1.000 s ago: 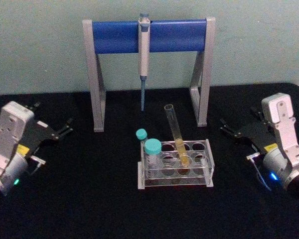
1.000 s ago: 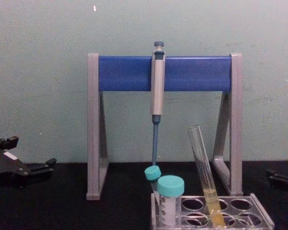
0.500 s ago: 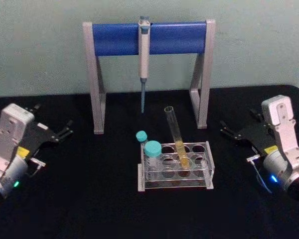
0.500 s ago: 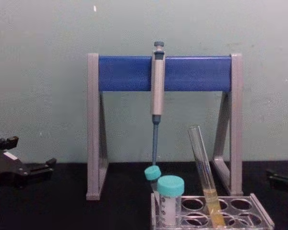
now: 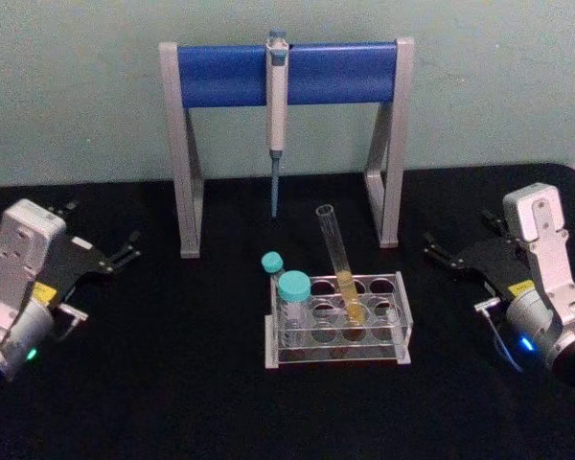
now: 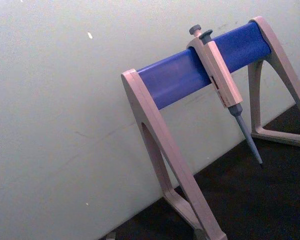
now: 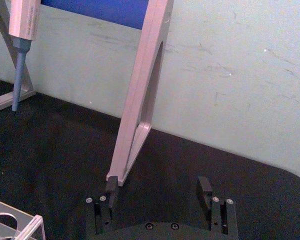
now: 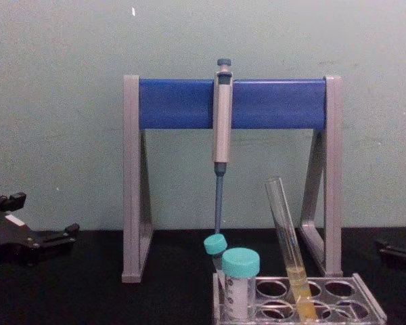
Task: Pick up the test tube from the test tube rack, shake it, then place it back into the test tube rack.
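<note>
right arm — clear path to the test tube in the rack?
Probably yes. The right gripper sits open on the rack's right, with bare black table between. The test tube leans in the test tube rack, and the teal-capped tubes stand on its far side.

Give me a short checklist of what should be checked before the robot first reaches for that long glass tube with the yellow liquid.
1. The long clear glass test tube with yellow liquid sits in the low clear plastic test tube rack: ok, though it leans toward the robot's left.
2. Tube mouth uncapped, liquid only in the lower part: ok.
3. Right gripper open and holding nothing, beside the rack on the black table: ok.
4. Left gripper parked far to the left, off the rack: ok; it is open.
5. Two teal-capped tubes stand left of the test tube, off a path from the right: ok.
6. Grey-blue pipette hangs on the blue-barred stand behind the rack: ok.
</note>
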Robot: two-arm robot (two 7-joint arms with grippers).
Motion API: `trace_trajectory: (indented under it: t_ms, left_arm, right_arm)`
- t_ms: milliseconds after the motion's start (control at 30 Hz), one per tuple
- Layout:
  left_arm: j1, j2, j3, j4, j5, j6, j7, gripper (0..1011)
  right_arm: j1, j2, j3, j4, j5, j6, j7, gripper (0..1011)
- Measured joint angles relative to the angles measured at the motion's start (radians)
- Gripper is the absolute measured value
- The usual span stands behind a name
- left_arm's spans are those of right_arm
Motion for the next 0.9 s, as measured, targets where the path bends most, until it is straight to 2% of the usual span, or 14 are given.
trace_trajectory:
  t_ms: [900]
  left_arm:
    - [0.0,0.0,0.0,0.0,0.0,0.0,0.0,1001]
  right_arm:
    - [0.0,0.0,0.0,0.0,0.0,0.0,0.0,1000]
